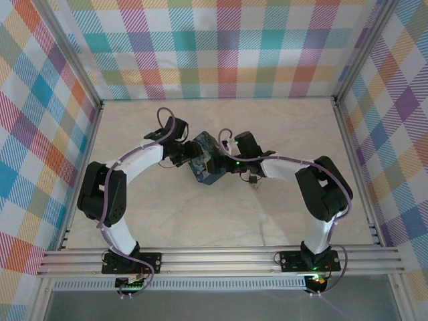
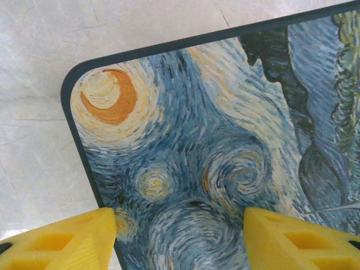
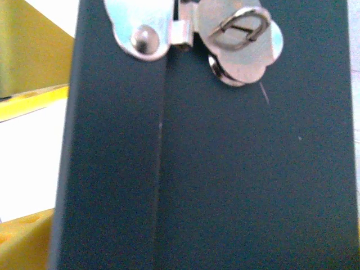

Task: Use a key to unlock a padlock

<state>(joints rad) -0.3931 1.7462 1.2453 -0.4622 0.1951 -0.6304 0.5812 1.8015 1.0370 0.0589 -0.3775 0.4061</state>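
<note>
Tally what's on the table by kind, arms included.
Arms: 2 (left arm, right arm)
Painted tin: 1
Silver latch on the tin: 1
Small dark item beside the tin, likely the padlock: 1
Total: 5

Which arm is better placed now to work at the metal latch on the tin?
Right, probably. Its camera looks straight at the latch on the dark side of the tin, very close. The left jaws stand open above a corner of the painted lid.
</note>
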